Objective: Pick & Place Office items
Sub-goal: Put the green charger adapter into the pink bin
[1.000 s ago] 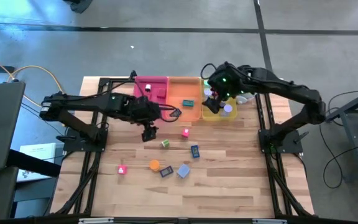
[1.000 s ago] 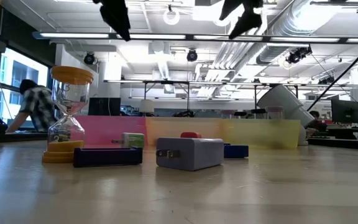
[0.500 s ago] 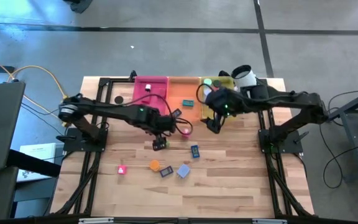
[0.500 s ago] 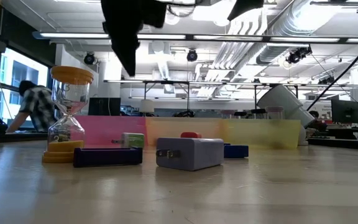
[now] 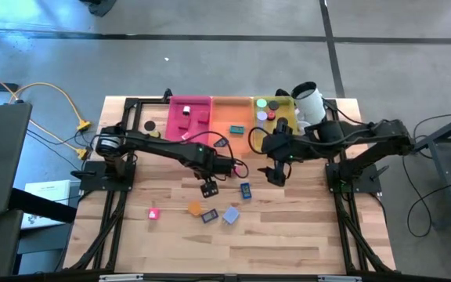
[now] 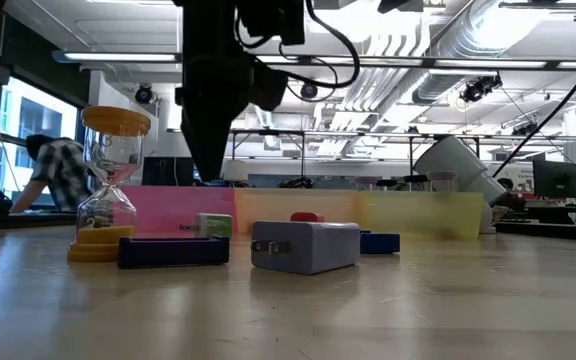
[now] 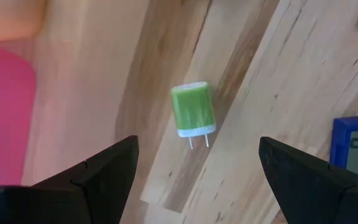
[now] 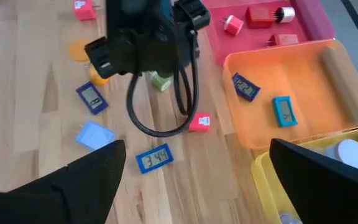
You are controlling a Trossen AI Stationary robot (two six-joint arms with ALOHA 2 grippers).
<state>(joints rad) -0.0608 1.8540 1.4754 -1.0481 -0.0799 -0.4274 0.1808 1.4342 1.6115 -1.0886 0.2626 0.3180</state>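
Near edge of table [image 5: 288,243]: bare wood in the high view; a pink block [image 5: 153,213] lies toward the left side.
Loose items, middle of table: an orange-capped sand timer, a dark clock [image 5: 209,217], a lavender charger [image 5: 230,215] and a blue clock [image 5: 245,190] lie close together, none touching.
Low view: the lavender charger [image 6: 305,246] sits in front with its prongs showing, a sand timer [image 6: 107,185] to one side.
Left tool [image 5: 208,188]: fingers spread apart, empty, hanging straight above the green charger.
Green charger [image 7: 193,111]: lies flat on the wood, prongs out, centred between the 2 dark fingers in the left wrist view; the blue clock [image 7: 356,146] is at the frame's edge.
Right tool [image 5: 276,174]: fingers spread wide, empty, just beyond the blue clock, near the trays.
Red block [image 8: 199,122]: on the wood between the arms, seen from the right wrist.
Far edge: 3 trays side by side, pink [image 5: 180,103], orange [image 5: 224,104], yellow [image 5: 286,103], each already holding items; a white cup [image 5: 310,100] lies beside the yellow tray.
Step in hand, as I judge it: the left arm is lining up to pick the green charger.
Doing it well: lower straight down, keep the charger centred, close across its 2 flat sides rather than end to end, stay off the prongs and clear of the blue clock.
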